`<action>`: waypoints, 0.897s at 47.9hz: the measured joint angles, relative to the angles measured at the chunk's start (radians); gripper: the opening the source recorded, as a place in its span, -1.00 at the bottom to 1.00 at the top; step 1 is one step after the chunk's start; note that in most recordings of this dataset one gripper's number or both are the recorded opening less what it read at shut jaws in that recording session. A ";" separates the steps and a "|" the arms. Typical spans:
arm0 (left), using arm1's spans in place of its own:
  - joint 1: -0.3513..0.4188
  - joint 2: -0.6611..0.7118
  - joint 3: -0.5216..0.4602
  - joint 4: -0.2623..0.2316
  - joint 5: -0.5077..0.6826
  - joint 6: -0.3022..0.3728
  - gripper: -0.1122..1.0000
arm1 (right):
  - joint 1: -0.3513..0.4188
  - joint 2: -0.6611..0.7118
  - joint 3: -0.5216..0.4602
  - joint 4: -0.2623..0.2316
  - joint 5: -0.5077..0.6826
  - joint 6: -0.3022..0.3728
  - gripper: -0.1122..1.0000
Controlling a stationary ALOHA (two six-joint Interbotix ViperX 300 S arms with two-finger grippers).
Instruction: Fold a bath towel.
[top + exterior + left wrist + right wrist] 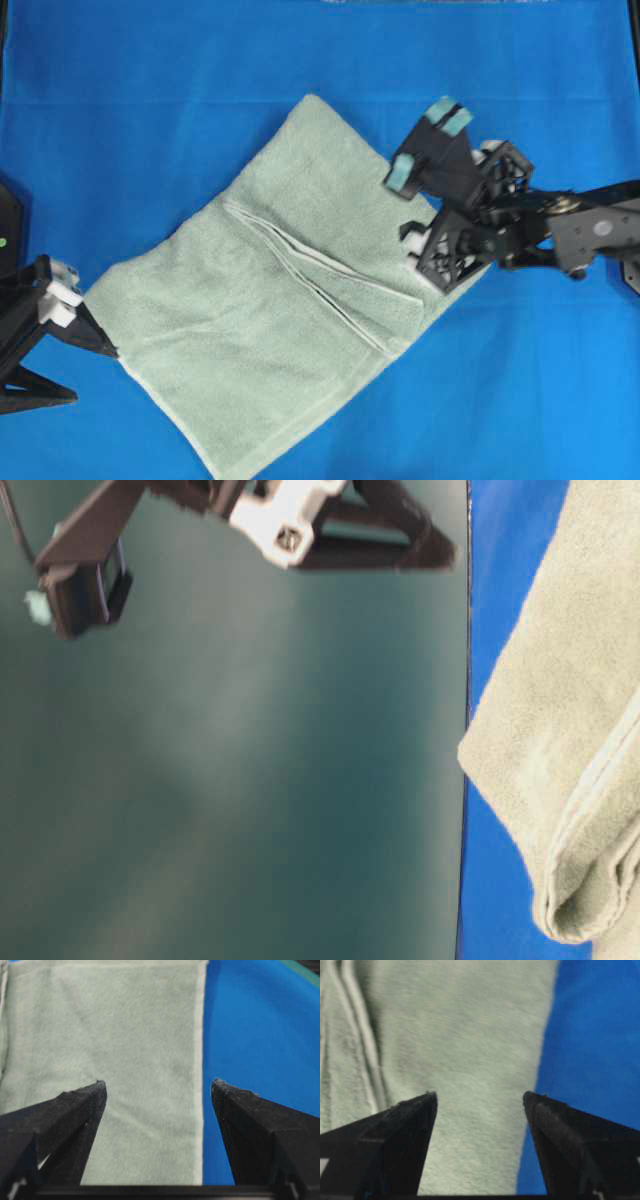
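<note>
We see the bath towel (300,300) lying folded and slantwise on the blue cloth (150,100) covering the desk | left pincer (155,1087) gaping, empty, at its edge | right pincer (428,145) spread wide, empty, above its corner | no writing readable

bright even overhead light, faint shadows, soft motion blur, table-level view mostly in focus

Bath towel (300,330): fuzzy matt terry; blue cloth (150,100): smooth, matt.
</note>
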 measured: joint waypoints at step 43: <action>0.077 0.785 -0.270 -0.006 -0.052 -0.121 0.44 | 0.020 -0.066 0.123 -0.032 -0.025 0.035 0.40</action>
